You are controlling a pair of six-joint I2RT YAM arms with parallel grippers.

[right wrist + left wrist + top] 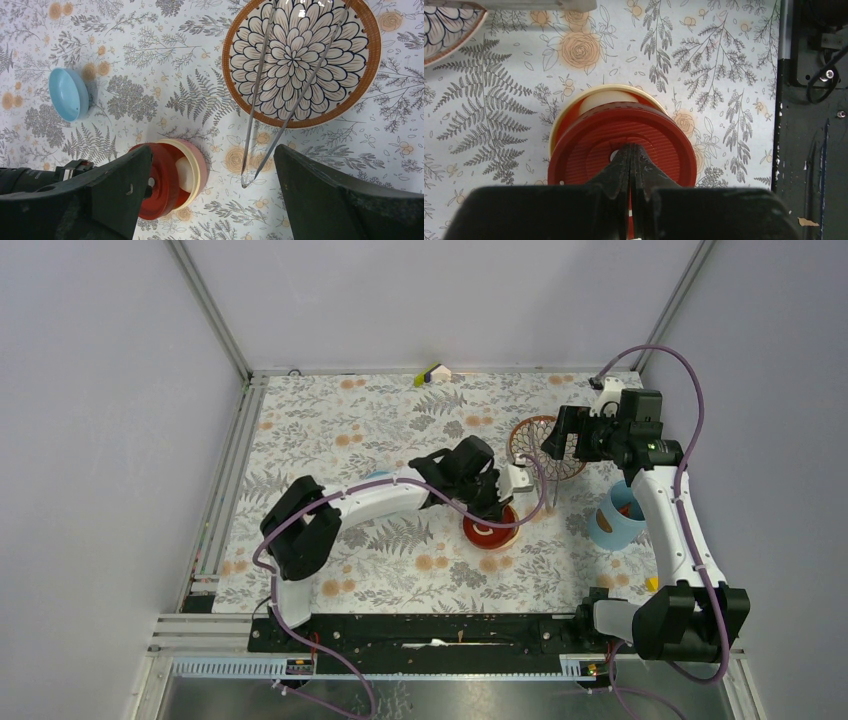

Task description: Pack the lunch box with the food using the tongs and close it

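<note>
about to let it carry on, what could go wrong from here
The red lid sits off-centre on the pink bowl, the egg showing; pushed by the shut left gripper, it may jam or tip the bowl. The tongs lie across the dish, joined end past its rim; the open right gripper may knock the dish grabbing them.

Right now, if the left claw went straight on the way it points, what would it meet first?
The red lid, sitting partly over the pink bowl. The shut left claw aims at its middle; the tips may touch it already, depth is unclear.
</note>
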